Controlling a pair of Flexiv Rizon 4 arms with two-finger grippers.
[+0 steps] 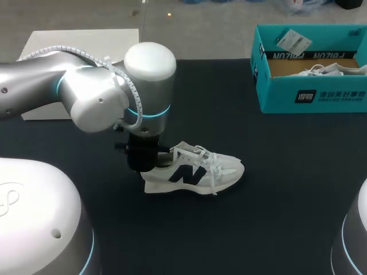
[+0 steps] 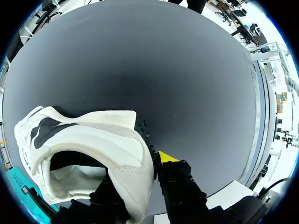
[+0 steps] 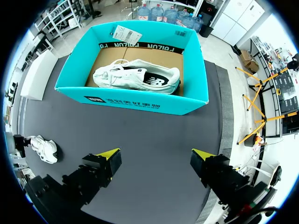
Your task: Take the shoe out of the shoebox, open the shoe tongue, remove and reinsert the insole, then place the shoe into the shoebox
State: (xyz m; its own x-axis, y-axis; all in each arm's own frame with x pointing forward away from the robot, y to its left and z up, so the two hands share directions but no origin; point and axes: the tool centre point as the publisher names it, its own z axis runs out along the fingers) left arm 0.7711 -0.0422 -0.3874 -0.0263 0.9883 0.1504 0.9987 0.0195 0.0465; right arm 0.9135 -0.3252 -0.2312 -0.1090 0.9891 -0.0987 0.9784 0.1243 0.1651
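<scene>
Clamping the left end effector [image 2: 136, 170] on the padded heel of the white mesh shoe [image 1: 198, 172], sole lying flat near the middle of the matte black worktop [image 1: 275, 189]. Hanging the right end effector [image 3: 156, 158] released before the rectangular teal cardboard shoebox [image 3: 135, 100].

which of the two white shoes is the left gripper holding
The shoe standing out on the black table; the left gripper clamps its heel. The other shoe lies inside the teal shoebox, untouched.
</scene>
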